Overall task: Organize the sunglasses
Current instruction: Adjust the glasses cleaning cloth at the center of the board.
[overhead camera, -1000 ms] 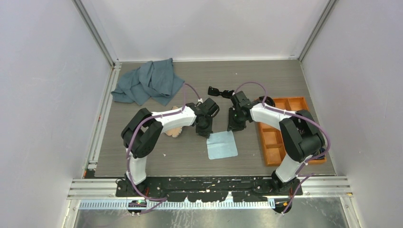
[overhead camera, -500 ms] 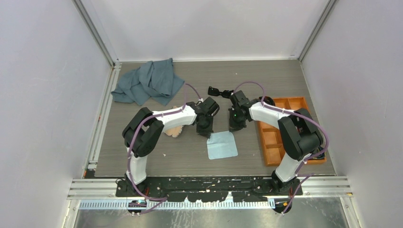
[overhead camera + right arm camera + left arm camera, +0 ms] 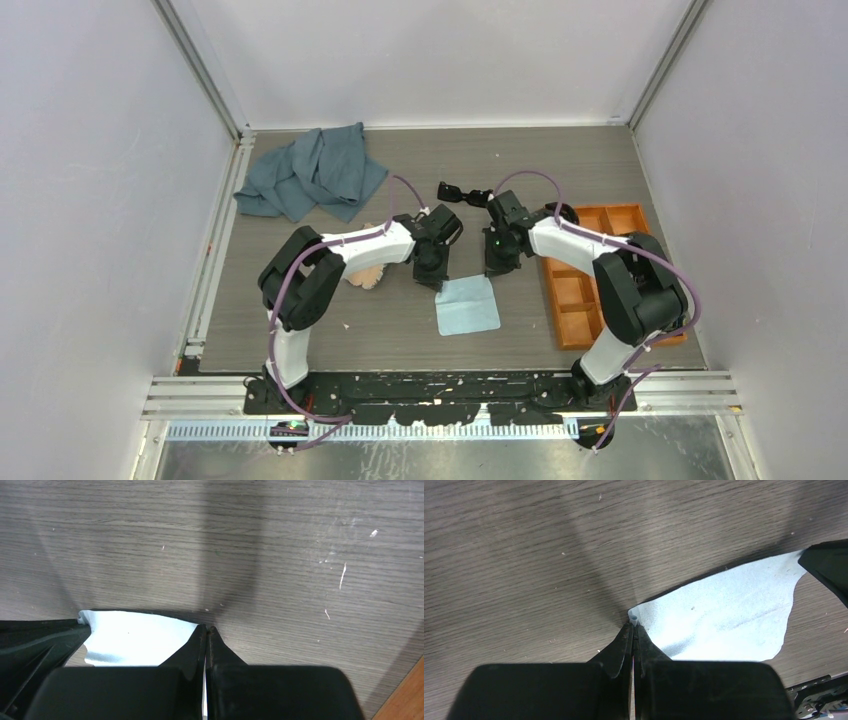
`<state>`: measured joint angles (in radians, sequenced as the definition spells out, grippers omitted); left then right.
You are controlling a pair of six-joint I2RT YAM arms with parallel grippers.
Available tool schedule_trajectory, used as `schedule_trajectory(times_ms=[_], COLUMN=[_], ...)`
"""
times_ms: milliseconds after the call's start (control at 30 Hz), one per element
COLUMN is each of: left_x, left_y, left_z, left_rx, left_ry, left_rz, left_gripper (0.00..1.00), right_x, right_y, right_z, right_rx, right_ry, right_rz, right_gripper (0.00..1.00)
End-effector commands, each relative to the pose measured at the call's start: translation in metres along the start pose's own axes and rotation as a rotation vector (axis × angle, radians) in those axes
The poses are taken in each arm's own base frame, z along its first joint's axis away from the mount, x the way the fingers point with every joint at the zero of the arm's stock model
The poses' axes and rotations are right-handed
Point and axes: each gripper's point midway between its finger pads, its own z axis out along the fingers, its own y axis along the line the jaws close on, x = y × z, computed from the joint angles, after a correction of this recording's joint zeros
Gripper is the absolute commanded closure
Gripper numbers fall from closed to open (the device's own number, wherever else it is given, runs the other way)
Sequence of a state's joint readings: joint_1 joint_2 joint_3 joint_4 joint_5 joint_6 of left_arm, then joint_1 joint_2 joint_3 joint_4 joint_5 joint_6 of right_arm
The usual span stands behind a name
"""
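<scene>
The sunglasses (image 3: 455,192), small and glossy black, lie on the table beyond both grippers, touched by neither. A light-blue cloth (image 3: 468,305) lies flat in front of them. My left gripper (image 3: 432,280) is shut on the cloth's far left corner. In the left wrist view a small fold of the cloth (image 3: 724,625) sticks out past the left gripper's (image 3: 634,626) tips. My right gripper (image 3: 492,270) is shut on the far right corner. In the right wrist view the right gripper's (image 3: 206,629) tips meet at the edge of the cloth (image 3: 135,635).
An orange compartment tray (image 3: 575,300) lies to the right, with a black coiled bundle (image 3: 562,213) at its far end. A crumpled grey-blue towel (image 3: 315,172) sits at the back left. A patterned case (image 3: 365,272) shows partly under my left arm.
My right gripper has shut on the cloth's far right corner; it stood partly open a second ago. The left gripper has stayed shut on its corner.
</scene>
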<state>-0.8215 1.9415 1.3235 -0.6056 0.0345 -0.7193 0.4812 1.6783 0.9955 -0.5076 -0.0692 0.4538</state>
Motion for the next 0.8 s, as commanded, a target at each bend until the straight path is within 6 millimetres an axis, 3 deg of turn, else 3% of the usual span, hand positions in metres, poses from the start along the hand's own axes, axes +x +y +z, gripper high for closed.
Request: schedule_trajectory(times_ms=[0, 500, 600, 667, 767], left_x=[-0.005, -0.009, -0.011, -0.012, -0.013], left_y=[0.006, 0.001, 0.001, 0.000, -0.001], left_z=[-0.012, -0.027, -0.023, -0.022, -0.021], left_rx=[-0.019, 0.019, 0.015, 0.013, 0.013], left_ry=[-0.024, -0.071, -0.067, -0.065, -0.064], left_rz=[0.021, 0.037, 0.041, 0.044, 0.049], left_gripper=[0.99, 0.99, 0.99, 1.00, 1.00], right_x=[-0.005, -0.002, -0.002, -0.003, -0.004], right_y=[0.006, 0.009, 0.007, 0.006, 0.005], right_z=[-0.016, -0.026, -0.017, -0.011, -0.003], right_rx=[-0.030, -0.063, -0.048, -0.038, -0.027], right_ry=[-0.046, -0.074, -0.061, -0.047, -0.033], right_rz=[-0.006, 0.015, 0.014, 0.009, -0.003], right_gripper=[1.00, 0.99, 0.75, 0.67, 0.63])
